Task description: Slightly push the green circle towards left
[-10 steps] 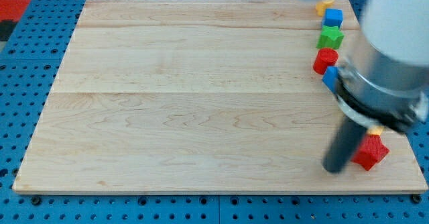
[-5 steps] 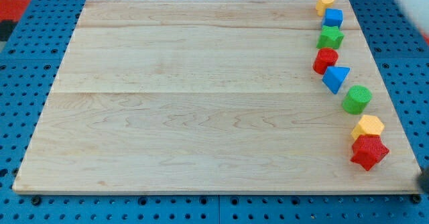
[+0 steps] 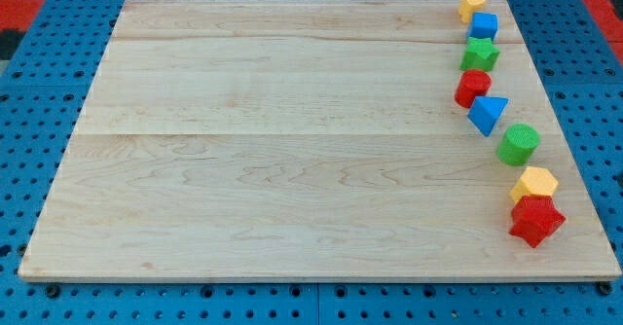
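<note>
Along the right edge of the pale wooden board, eight small blocks run in a ragged column from the view's top to its bottom. The green circle block sits about two thirds of the way down, a little to the left of the block below it and close to the board's right edge. Just up and to the left of it is a blue triangular block, near it but apart. Below it, with a small gap, lies a yellow hexagonal block, which touches a red star-shaped block.

The rod and its tip do not show anywhere, so I cannot say where the tip stands relative to the blocks or what state the arm's end is in.

The risk, as I judge it, lies in the approach. The tip must come in on the circle's right side, where little board remains, so a low or crooked entry could catch the yellow hexagon or nudge the circle off line. A push angled upward would drive the circle into the blue triangle and shift it too. Too long a stroke would send it well out over the open wood, not slightly left.

Higher up, a red round block, a green star block, a blue cube and a yellow block crowd together; the yellow one's shape is hard to make out.
</note>
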Motion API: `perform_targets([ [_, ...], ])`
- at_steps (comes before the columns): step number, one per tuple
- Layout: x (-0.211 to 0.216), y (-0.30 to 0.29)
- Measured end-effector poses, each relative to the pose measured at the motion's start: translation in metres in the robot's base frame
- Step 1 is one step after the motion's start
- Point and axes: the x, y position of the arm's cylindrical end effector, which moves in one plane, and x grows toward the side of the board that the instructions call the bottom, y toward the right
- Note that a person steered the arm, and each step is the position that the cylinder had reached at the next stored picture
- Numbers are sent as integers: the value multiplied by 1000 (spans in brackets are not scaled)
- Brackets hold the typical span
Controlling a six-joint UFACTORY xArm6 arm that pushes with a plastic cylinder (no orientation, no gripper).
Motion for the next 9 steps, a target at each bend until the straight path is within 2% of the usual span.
perform_targets([
  [2, -21, -2],
  [4, -51, -59],
  [9, -48, -92],
])
